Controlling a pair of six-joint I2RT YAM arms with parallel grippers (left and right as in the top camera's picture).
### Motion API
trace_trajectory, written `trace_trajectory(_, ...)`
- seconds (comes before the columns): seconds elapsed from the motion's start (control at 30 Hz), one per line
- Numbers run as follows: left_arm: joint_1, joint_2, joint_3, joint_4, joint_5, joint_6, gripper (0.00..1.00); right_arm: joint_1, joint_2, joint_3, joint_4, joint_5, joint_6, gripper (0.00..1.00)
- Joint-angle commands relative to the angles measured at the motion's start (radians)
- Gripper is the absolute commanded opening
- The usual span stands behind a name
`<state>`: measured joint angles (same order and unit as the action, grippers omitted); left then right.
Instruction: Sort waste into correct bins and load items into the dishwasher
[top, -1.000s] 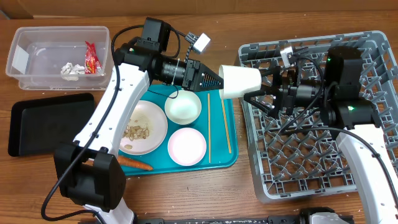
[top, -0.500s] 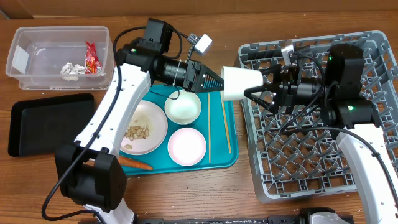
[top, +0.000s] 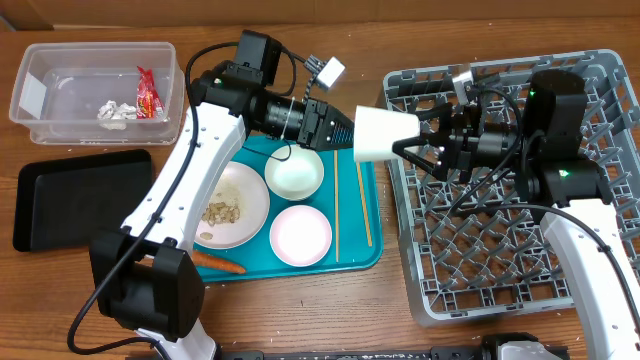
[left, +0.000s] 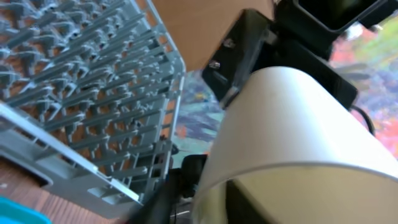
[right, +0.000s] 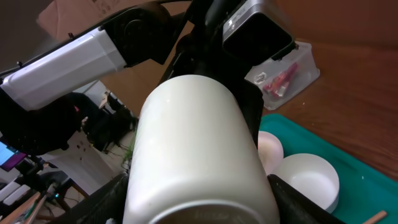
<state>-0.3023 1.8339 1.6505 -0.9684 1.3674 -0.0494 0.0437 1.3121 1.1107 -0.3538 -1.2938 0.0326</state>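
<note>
overhead | left pincer (top: 348, 128) opening to let go of rim of white cup (top: 385, 133), held midair | right pincer (top: 412, 141) gripping the cup's base

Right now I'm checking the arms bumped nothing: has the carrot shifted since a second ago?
No. The carrot lies where it did, across the teal tray's lower-left edge below the plate.

Brown wood-grain desk (top: 300, 310) fills the overhead view, evenly lit, with soft shadows only. A tan cardboard-like corner (top: 25, 12) sits at the top left edge. Left wrist view: plain brown surface (left: 193, 31) up top, can't tell if it's desk; blurred purple, green and orange patches (left: 376, 68) at right. Right wrist view: dim blurred room, pale area (right: 93, 162) at left, unclear dark clutter low left.
</note>
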Motion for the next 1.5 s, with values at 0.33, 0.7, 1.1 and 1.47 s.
trace_trajectory(0.33,0.235,-0.03,0.017,-0.131,-0.568,0.001,0.57,0.0,-0.006,0.019,-0.197,0.599,0.076,0.35)
trace_trajectory(0.7,0.327,-0.053,0.017,-0.259,-0.934,0.001,0.53,-0.157,-0.01,0.254,-0.732,1.121,0.187,0.35)
trace_trajectory(1.1,0.327,-0.053,0.017,-0.257,-0.964,0.0,0.53,-0.689,0.04,0.257,-0.916,1.294,0.211,0.35)
trace_trajectory(1.47,0.327,-0.053,0.017,-0.258,-0.964,0.0,0.53,-0.757,0.153,0.224,-0.954,1.327,0.211,0.36)
